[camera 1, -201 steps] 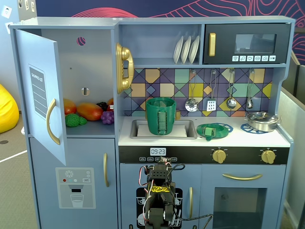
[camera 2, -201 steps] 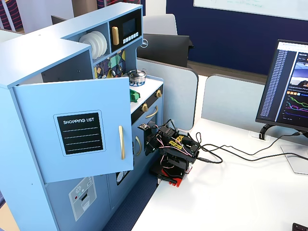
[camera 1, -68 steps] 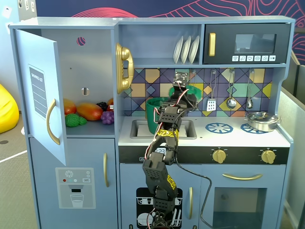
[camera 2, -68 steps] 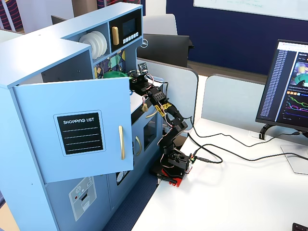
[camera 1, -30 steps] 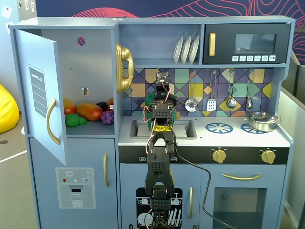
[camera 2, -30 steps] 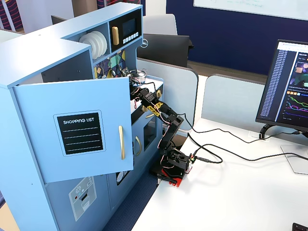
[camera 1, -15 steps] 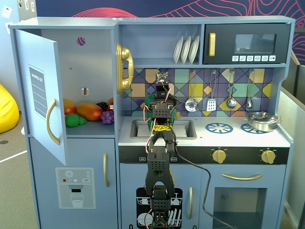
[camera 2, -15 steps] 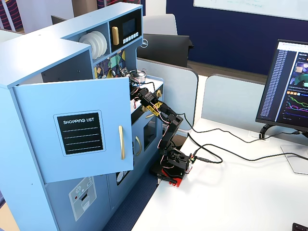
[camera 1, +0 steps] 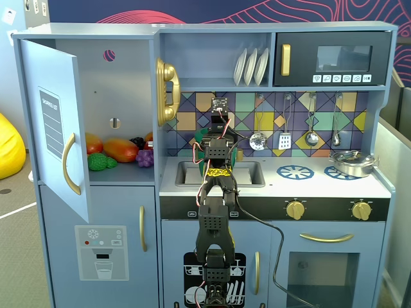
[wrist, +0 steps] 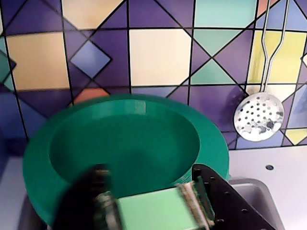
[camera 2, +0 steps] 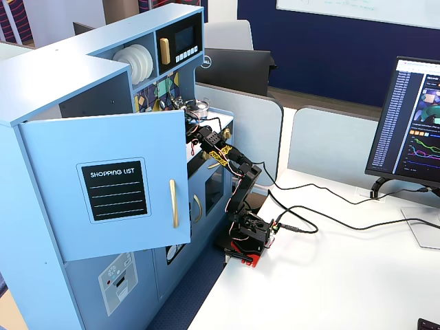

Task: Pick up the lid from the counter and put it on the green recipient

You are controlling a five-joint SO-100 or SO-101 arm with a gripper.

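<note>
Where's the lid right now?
In the wrist view the lid fills the lower centre, its square knob clamped in the gripper, before the tiled backsplash.

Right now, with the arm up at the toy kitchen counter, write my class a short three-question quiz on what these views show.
1. True or false: in the wrist view, the jaws are clamped on the square knob of the green lid.
2. In the fixed view from the front, where does the silver pot stand? A) on the right-hand burner ring; B) in the sink; C) on the fridge shelf.
3. Fill in: in the wrist view, the skimmer hangs to the ___ of the lid.

Key: 1 true; 2 A; 3 right.
</note>
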